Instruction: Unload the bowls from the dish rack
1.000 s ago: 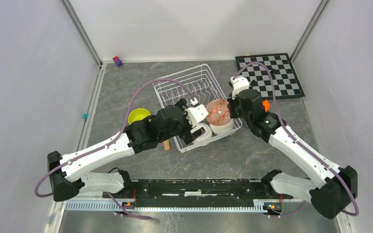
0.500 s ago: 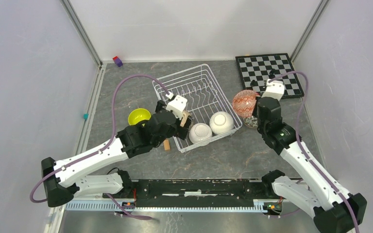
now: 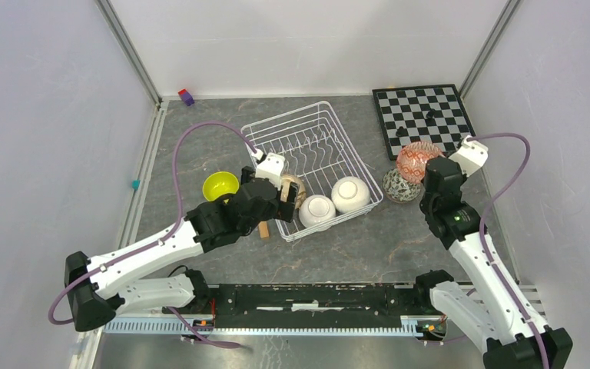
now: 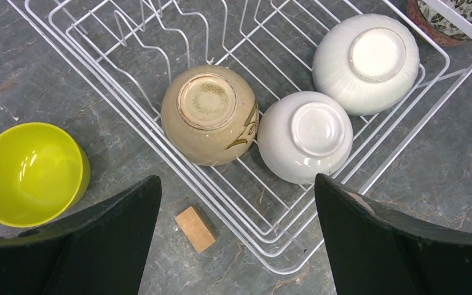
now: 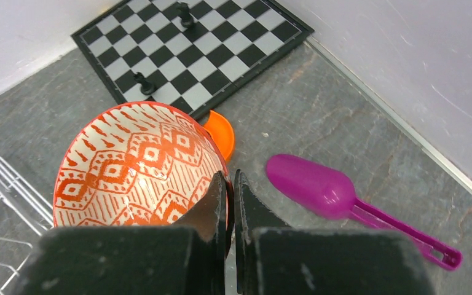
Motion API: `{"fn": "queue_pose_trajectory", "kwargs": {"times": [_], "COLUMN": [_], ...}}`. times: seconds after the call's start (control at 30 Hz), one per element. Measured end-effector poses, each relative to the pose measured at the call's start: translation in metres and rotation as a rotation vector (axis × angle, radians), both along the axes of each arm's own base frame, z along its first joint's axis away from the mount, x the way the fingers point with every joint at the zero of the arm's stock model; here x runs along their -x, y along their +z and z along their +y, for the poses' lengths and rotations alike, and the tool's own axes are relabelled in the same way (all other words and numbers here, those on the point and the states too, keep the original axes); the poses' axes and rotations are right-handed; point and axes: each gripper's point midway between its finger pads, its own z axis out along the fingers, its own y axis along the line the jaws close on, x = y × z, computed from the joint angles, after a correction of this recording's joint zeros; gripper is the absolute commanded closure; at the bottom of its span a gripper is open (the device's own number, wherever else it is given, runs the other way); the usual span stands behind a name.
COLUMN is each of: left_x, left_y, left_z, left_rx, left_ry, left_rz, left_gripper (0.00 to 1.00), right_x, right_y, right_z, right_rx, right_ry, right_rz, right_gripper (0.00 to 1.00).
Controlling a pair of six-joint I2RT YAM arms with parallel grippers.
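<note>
Right gripper has its two fingers pressed together on the rim of the red-patterned bowl, one finger inside the wall and one outside. The bowl is held off the table, outside the dish rack and to its right, close to the near edge of the chessboard. In the top view it sits just beside and partly over the dark-patterned bowl, which stands on the table right of the rack; whether the two touch cannot be told. Left gripper hangs above the rack's near left part with its fingers spread wide and nothing between them. Below it, inside the rack, the tan bowl lies upside down, touching one of the two white bowls, also base-up, with the other just beyond it. The lime-yellow bowl stands upright on the table left of the rack. A small wooden block lies on the table just beside the rack's near rim. To the right of the held bowl, an orange disc and a purple scoop lie on the table.
</note>
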Motion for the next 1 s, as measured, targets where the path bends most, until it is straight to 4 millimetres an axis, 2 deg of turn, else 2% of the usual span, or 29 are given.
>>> {"fn": "queue_pose_trajectory", "kwargs": {"times": [0.13, 0.37, 0.43, 0.63, 1.0], "left_x": [0.002, 0.004, 0.005, 0.007, 0.009], "left_y": [-0.003, -0.014, -0.016, -0.015, -0.019], "left_z": [-0.005, -0.018, -0.021, -0.027, -0.024], "left_rx": [0.005, 0.002, 0.014, 0.051, 0.059], "left_ry": [-0.021, -0.063, -0.068, -0.071, -0.059], "left_rz": [0.014, 0.053, 0.065, 0.085, 0.093], "left_gripper": [0.00, 0.00, 0.00, 0.00, 0.00], "right_x": [0.005, 0.004, 0.004, 0.015, -0.001], "right_y": [-0.013, -0.020, -0.029, -0.072, -0.107], "right_z": [-0.007, -0.007, -0.007, -0.010, 0.004], "right_rx": [-0.024, -0.079, -0.093, -0.098, -0.130], "right_ry": [-0.037, -0.066, -0.074, -0.098, -0.048], "right_rz": [0.015, -0.013, -0.021, 0.029, 0.079], "right_gripper": [1.00, 1.00, 1.00, 1.00, 1.00]}}
